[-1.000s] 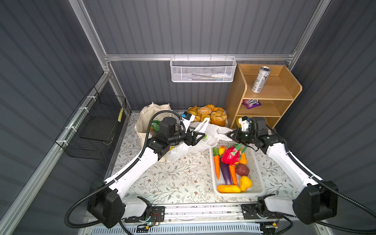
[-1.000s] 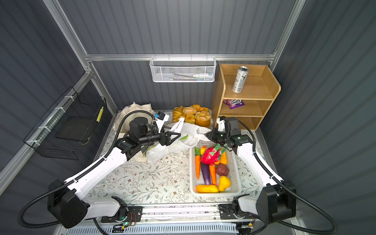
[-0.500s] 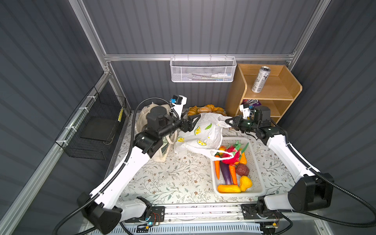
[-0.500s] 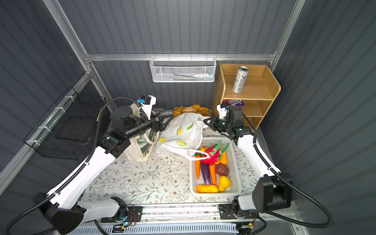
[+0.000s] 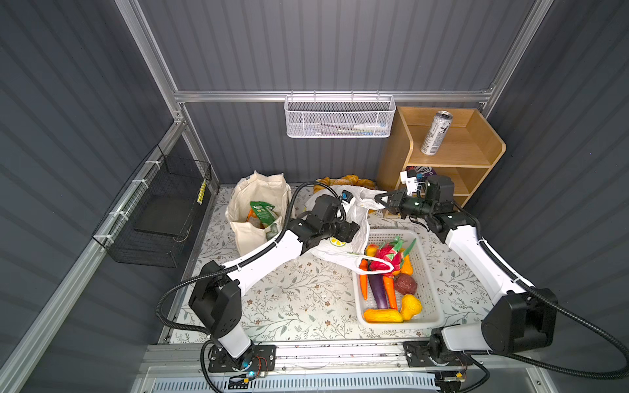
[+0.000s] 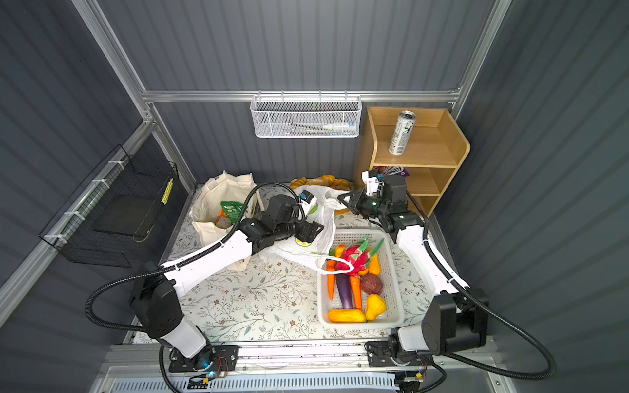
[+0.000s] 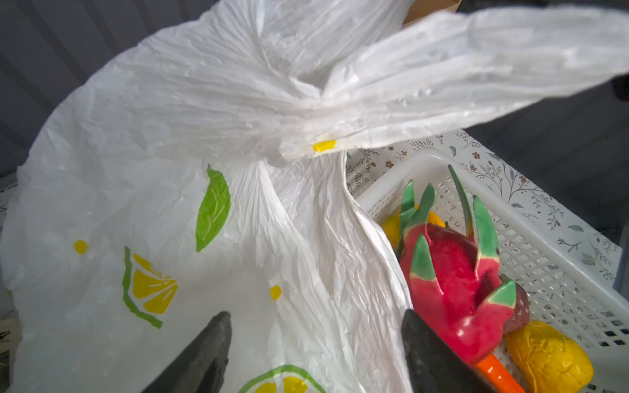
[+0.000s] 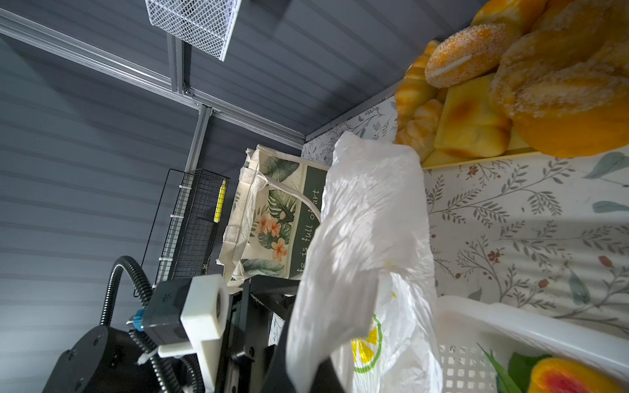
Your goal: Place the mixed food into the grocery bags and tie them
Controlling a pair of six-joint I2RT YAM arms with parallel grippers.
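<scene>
In both top views the lower-centre table (image 5: 299, 306) lies open. The plastic bag (image 5: 360, 217) is in the middle, the basket (image 5: 401, 324) to its right and the tote (image 5: 248, 238) to its left.

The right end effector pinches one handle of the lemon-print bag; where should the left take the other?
Probably the free handle loop of the lemon-print bag, where it lies raised across the dragon fruit. Bring the open left end effector down from above, jaws straddling the thin strap crosswise.
</scene>
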